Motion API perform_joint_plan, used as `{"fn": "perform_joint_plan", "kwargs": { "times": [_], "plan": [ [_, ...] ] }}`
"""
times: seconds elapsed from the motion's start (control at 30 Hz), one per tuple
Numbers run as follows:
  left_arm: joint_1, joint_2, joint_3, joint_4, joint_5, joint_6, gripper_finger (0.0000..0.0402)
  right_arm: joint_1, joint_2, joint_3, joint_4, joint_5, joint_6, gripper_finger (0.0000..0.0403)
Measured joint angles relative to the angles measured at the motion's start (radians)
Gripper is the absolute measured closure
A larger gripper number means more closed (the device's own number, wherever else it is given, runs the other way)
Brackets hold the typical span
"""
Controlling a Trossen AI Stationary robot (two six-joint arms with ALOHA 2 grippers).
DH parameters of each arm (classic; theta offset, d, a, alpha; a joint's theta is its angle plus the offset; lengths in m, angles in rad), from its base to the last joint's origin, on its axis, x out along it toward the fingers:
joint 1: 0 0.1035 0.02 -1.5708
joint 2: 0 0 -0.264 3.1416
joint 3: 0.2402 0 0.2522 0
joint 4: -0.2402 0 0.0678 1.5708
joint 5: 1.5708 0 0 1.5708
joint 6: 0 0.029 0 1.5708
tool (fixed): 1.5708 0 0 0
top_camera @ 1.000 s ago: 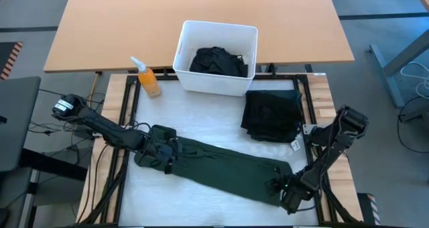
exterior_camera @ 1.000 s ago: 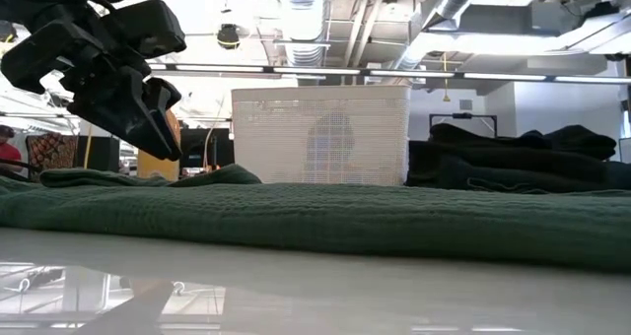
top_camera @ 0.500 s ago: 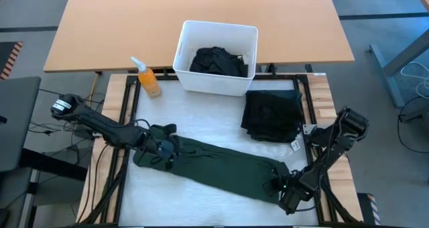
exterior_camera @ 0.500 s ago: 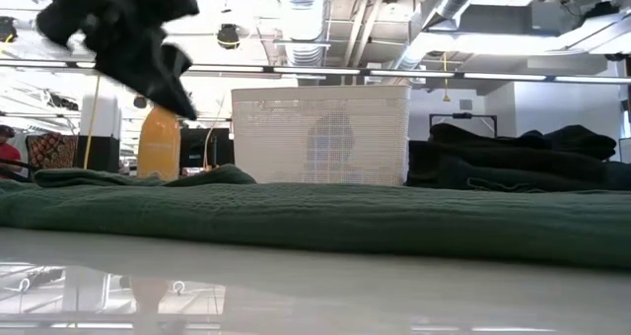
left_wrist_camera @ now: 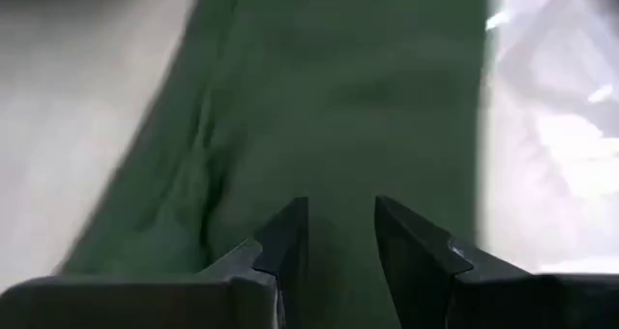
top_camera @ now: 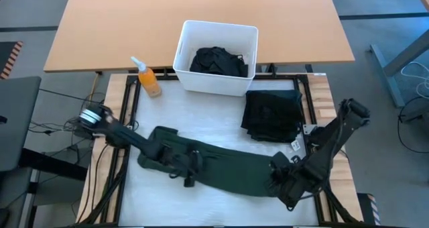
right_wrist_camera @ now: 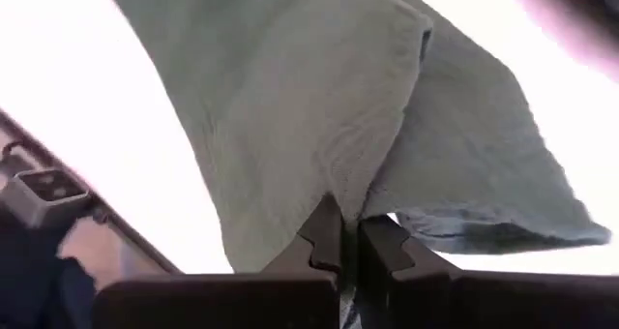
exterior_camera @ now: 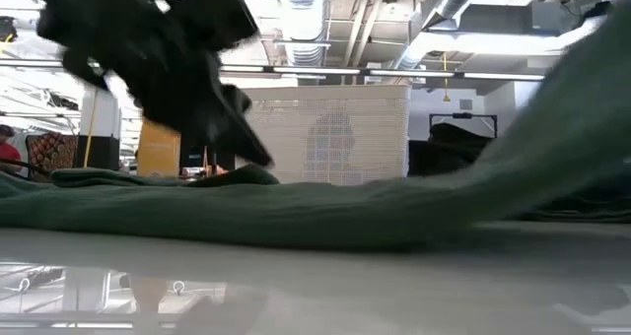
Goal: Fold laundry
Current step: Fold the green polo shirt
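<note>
A long dark green garment (top_camera: pixel 221 164) lies slantwise across the white table top (top_camera: pixel 214 131), its left end flat. My right gripper (right_wrist_camera: pixel 348 227) is shut on its right end near the table's front right, and that end (exterior_camera: pixel 582 99) rises off the table. My left gripper (top_camera: pixel 188 174) stands open low over the garment's left half (left_wrist_camera: pixel 338 97), fingers pointing along it. Whether the left fingertips (exterior_camera: pixel 258 156) touch the cloth, I cannot tell. My right gripper pinches the green garment's right end (right_wrist_camera: pixel 360 201) between its two fingertips, at an edge where more than one layer shows. The held end (top_camera: pixel 276 169) is raised off the table. The rest slopes down leftward and lies on the table.
A white bin (top_camera: pixel 184 53) with black clothes stands at the far edge, an orange spray bottle (top_camera: pixel 147 80) to its left. A folded black stack (top_camera: pixel 271 114) lies at the far right. A wooden table (top_camera: pixel 100 27) lies beyond. Bare white table shows along the near edge.
My right gripper has shut on the garment's right end and lifted it, drawing it a little leftward. The garment's left part has stayed flat. My left gripper has gone from the garment's left end toward the table's right and near edge, along the cloth.
</note>
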Motion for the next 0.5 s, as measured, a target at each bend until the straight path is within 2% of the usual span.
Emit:
{"fn": "perform_joint_plan", "kwargs": {
  "times": [0.1,0.23,0.5],
  "plan": [
    [0.005,0.109,0.078,-0.004,-0.012,0.016,0.0290,-0.021,0.013,0.129,-0.077,0.027,-0.095,0.0374],
    [0.006,0.226,0.200,-0.003,0.008,0.068,0.0290,-0.058,0.009,0.262,-0.096,0.077,-0.232,0.0375],
    [0.006,0.482,0.522,-0.033,0.052,0.180,0.0290,-0.164,0.010,0.430,-0.025,0.118,-0.536,0.0374]
  ]
}}
